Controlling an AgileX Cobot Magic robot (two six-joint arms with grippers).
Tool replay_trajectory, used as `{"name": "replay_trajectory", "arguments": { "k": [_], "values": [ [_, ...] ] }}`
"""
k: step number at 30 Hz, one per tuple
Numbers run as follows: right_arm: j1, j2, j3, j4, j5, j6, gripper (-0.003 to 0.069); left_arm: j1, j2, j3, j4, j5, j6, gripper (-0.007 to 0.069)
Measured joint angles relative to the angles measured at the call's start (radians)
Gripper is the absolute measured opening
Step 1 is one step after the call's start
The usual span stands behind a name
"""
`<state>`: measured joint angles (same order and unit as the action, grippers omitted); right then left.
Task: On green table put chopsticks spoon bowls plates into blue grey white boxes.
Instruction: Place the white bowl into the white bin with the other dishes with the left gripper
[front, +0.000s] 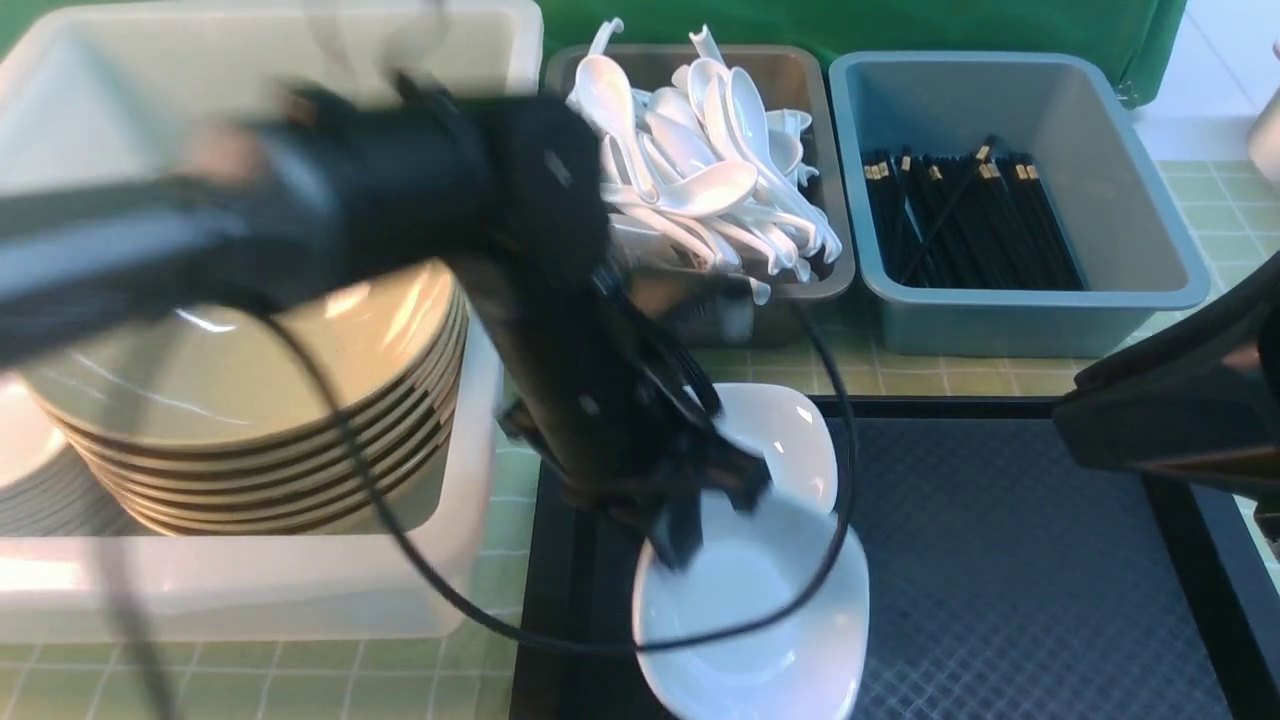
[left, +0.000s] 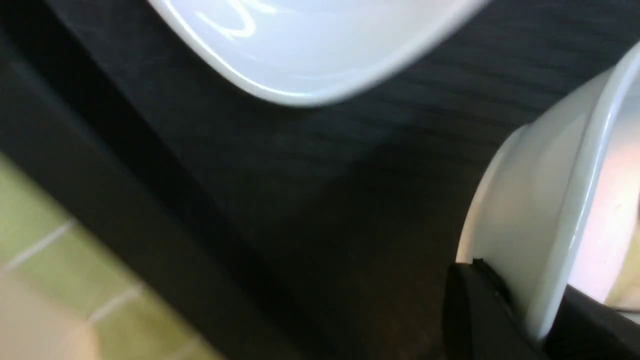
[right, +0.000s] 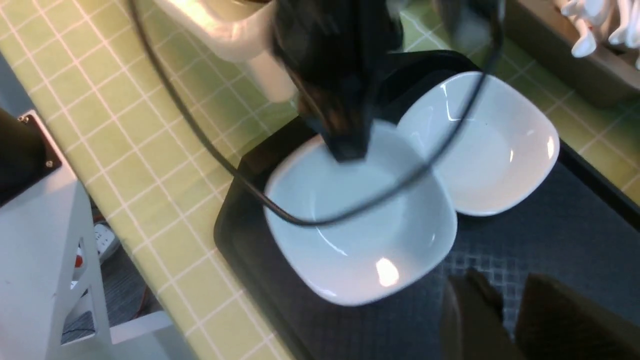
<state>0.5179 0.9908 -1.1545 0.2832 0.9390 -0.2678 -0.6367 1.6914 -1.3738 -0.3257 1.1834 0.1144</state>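
Observation:
Two white plates lie on the black tray: a near one (front: 760, 620) and a far one (front: 795, 440). My left gripper (front: 690, 530) is shut on the near plate's far rim. In the left wrist view its fingers (left: 475, 310) clamp that rim (left: 545, 210), with the other plate (left: 310, 45) beyond. The right wrist view shows both plates (right: 360, 240) (right: 495, 150); the near one's edge overlaps the far one. My right gripper (right: 515, 285) is part open and empty above the tray. Beige bowls (front: 260, 400) are stacked in the white tub (front: 250, 590). Spoons (front: 700, 170) fill the grey box (front: 820, 280). Chopsticks (front: 970, 220) lie in the blue box (front: 1130, 250).
The black tray (front: 1000, 560) lies on the green table (front: 300, 680) in front of the boxes. More white plates (front: 30, 480) are stacked in the tub left of the bowls. My right arm (front: 1170, 420) hangs over the tray's right side. A cable (front: 420, 560) loops under my left arm.

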Motion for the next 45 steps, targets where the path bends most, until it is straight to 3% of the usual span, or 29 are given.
{"name": "replay_trajectory", "arguments": {
  "k": [4, 7, 9, 11, 12, 16, 18, 21, 26, 39, 45],
  "values": [
    [0.000, 0.000, 0.000, 0.024, -0.049, -0.044, 0.0161, 0.076, -0.182, -0.016, 0.027, 0.038, -0.021, 0.0015],
    [0.002, 0.016, -0.001, 0.165, -0.096, -0.186, 0.0162, 0.229, -0.341, -0.016, 0.076, 0.049, -0.047, 0.0015],
    [0.028, 0.069, -0.031, 0.277, -0.096, -0.318, 0.0162, 0.380, -0.453, -0.016, 0.108, 0.058, -0.051, 0.0015],
    [0.062, 0.127, -0.076, 0.326, -0.078, -0.366, 0.0162, 0.508, -0.510, -0.016, 0.119, 0.064, -0.050, 0.0015],
    [0.097, 0.188, -0.135, 0.342, -0.056, -0.387, 0.0162, 0.630, -0.543, -0.016, 0.127, 0.070, -0.043, 0.0015],
    [0.173, 0.317, -0.236, 0.348, -0.014, -0.399, 0.0155, 0.884, -0.568, -0.016, 0.135, 0.077, -0.030, 0.0015],
    [0.241, 0.428, -0.334, 0.350, 0.003, -0.406, 0.0101, 1.054, -0.550, -0.016, 0.153, 0.074, -0.062, 0.0015],
    [0.280, 0.499, -0.397, 0.352, 0.009, -0.409, 0.0048, 1.157, -0.510, -0.016, 0.207, 0.072, -0.114, 0.0015],
    [0.300, 0.559, -0.434, 0.354, 0.014, -0.410, 0.0022, 1.188, -0.374, -0.016, 0.326, 0.076, -0.207, 0.0015],
    [0.300, 0.561, -0.440, 0.352, 0.014, -0.407, 0.0022, 1.188, -0.159, -0.016, 0.274, 0.063, -0.254, 0.0022],
    [0.300, 0.561, -0.440, 0.352, 0.014, -0.391, 0.0022, 1.162, -0.155, -0.016, 0.293, 0.060, -0.264, 0.0140]
  ]
}}
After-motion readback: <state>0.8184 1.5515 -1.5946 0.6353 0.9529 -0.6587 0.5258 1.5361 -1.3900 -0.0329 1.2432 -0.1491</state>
